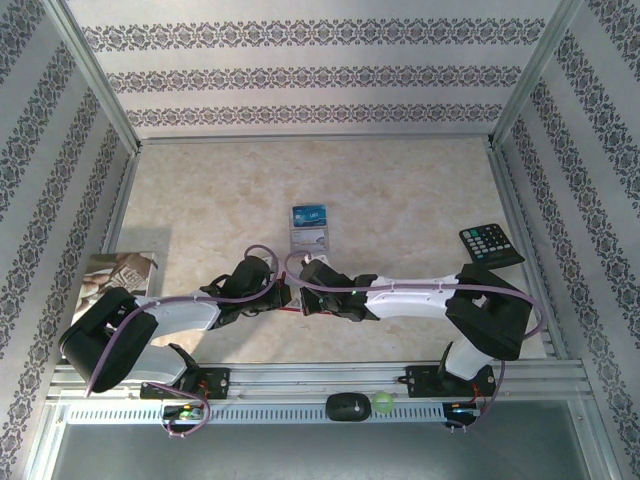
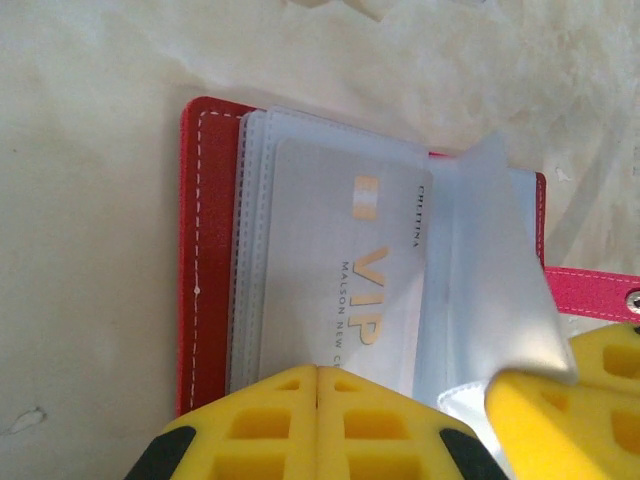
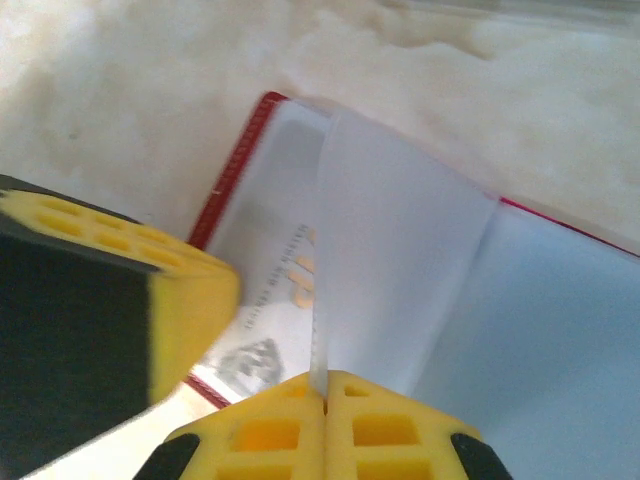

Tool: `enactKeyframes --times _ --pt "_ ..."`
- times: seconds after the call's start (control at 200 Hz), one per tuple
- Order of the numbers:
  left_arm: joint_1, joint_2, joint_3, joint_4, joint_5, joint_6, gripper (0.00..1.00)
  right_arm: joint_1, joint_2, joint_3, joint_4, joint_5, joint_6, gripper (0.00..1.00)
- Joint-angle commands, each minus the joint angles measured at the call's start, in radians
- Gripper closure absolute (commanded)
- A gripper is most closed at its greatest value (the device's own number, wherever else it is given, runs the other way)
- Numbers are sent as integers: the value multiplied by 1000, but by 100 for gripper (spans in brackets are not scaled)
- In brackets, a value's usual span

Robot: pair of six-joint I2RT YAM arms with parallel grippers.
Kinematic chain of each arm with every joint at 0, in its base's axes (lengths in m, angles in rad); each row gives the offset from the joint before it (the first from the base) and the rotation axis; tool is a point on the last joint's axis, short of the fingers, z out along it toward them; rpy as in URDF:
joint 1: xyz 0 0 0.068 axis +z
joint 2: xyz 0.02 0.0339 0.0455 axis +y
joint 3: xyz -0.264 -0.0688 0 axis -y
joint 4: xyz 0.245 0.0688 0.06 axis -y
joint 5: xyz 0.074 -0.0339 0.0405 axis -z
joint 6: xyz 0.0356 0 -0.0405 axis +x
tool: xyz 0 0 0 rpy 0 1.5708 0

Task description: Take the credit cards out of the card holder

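Top view, table (image 1: pixel 420 190): a blue card (image 1: pixel 310 213) and a silver-grey card (image 1: pixel 310 238) lie flat one behind the other beyond the arms, already out. A calculator sits well apart at the right.
Top view, arms: both reach inward and meet near the table's middle, just in front of the two cards.
Left wrist view, card holder (image 2: pixel 205 250): red, lying open on the table with its clear sleeves fanned. A silver VIP card (image 2: pixel 350 270) sits in the top sleeve.
Left wrist view, left gripper (image 2: pixel 317 385): yellow fingers closed over the VIP card's face. I cannot tell whether sleeve film is caught.
Left wrist view, clear sleeve leaf (image 2: pixel 500 260): lifted up and off to the right of the card.
Right wrist view, right gripper (image 3: pixel 323 405): fingers closed, pinching that leaf's lower edge and holding it upright.
Step in hand: probably turning a sleeve leaf of the card holder.
Next move calls for: a release of the turned leaf by the right claw, while the left one steadies the holder so it does not slide along.
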Motion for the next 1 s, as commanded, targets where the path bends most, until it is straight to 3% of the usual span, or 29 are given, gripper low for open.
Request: enactKeyframes --times 0.0,0.13,0.23,0.35,0.51,0.749,0.869,0.994 --pt "-19 4 -25 -11 10 -25 100 -10 -52 -47 -100 103 111 100" --pt "-32 -5 -6 -33 12 -15 100 -15 -130 -85 -183 176 190 69" --pt "-44 8 5 -31 17 -14 100 -15 -217 -86 -190 194 138 62" --pt "-45 25 7 -16 25 -17 100 -32 -240 -42 -91 29 12 64" --pt "-45 5 3 -26 5 -18 100 -71 -105 39 -87 -125 27 77" --pt "-45 20 6 -25 -1 -14 100 -91 -40 -46 -49 -163 122 82" --pt "-44 40 17 -18 7 -16 100 -99 -14 -44 16 -236 109 82" --pt "-45 -21 25 -53 -2 3 99 -105 -22 -10 -20 -228 88 80"
